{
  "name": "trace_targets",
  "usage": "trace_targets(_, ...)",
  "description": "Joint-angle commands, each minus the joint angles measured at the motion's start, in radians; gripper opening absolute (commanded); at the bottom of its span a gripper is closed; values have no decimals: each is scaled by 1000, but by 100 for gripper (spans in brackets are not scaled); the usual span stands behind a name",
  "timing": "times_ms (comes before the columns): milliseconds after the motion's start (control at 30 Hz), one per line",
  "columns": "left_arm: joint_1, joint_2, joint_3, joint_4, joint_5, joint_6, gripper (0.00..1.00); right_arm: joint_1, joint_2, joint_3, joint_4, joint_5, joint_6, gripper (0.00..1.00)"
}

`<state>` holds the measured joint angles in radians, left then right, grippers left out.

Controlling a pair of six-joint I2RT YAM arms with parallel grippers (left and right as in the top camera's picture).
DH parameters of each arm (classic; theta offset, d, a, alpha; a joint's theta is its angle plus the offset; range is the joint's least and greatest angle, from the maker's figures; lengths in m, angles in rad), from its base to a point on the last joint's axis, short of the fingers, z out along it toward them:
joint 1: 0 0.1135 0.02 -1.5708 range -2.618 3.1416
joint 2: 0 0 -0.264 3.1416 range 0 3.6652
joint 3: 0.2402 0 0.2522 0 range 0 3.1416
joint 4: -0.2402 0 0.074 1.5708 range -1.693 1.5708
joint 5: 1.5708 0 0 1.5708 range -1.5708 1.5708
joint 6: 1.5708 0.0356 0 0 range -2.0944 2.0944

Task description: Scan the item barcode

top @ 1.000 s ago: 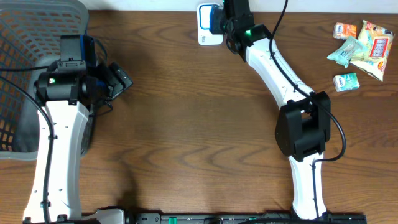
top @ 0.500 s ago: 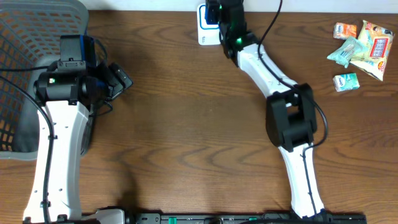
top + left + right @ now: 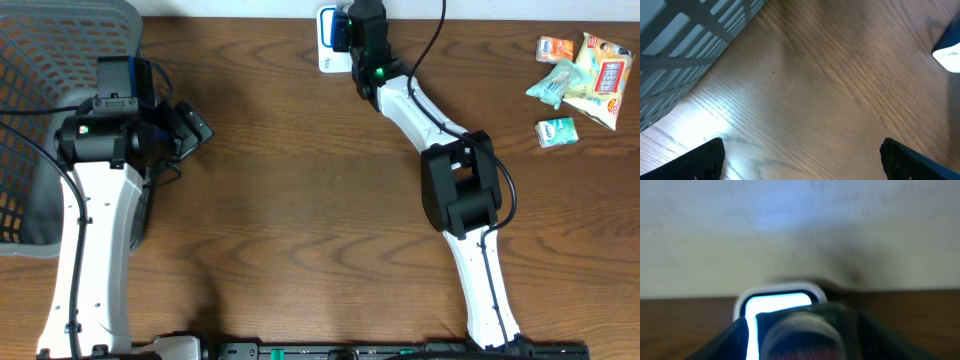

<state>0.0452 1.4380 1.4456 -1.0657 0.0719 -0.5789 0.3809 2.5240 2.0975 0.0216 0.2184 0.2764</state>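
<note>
At the table's far edge, my right gripper (image 3: 347, 33) holds a dark item (image 3: 807, 330) right over the white scanner (image 3: 326, 48). In the right wrist view the blurred item fills the space between the two dark fingers, and the scanner's lit window (image 3: 775, 301) glows just behind it. No barcode is readable. Over bare wood on the left hovers my left gripper (image 3: 196, 128), open with nothing in it. Its two black fingertips (image 3: 700, 160) stand wide apart in the left wrist view.
A grey mesh basket (image 3: 40, 60) stands at the far left, next to the left arm. Several snack packets (image 3: 578, 72) lie at the far right. A wall rises directly behind the scanner.
The right arm has swung its wrist leftward and closer onto the scanner, bringing the item over it. The left arm has not moved.
</note>
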Motion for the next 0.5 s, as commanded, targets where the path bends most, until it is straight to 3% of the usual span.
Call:
trace_targets(0,5,0,-2,0,-13,-1,98,-30,-108,34,-51,16,-8,64)
trace_targets(300,5,1,-2,0,-13,-1,98,-176,-295,34,-403,16,-8,63)
trace_targets(467,5,1,-2,0,-13,-1,98,-254,-340,34,-660,-117,-8,75)
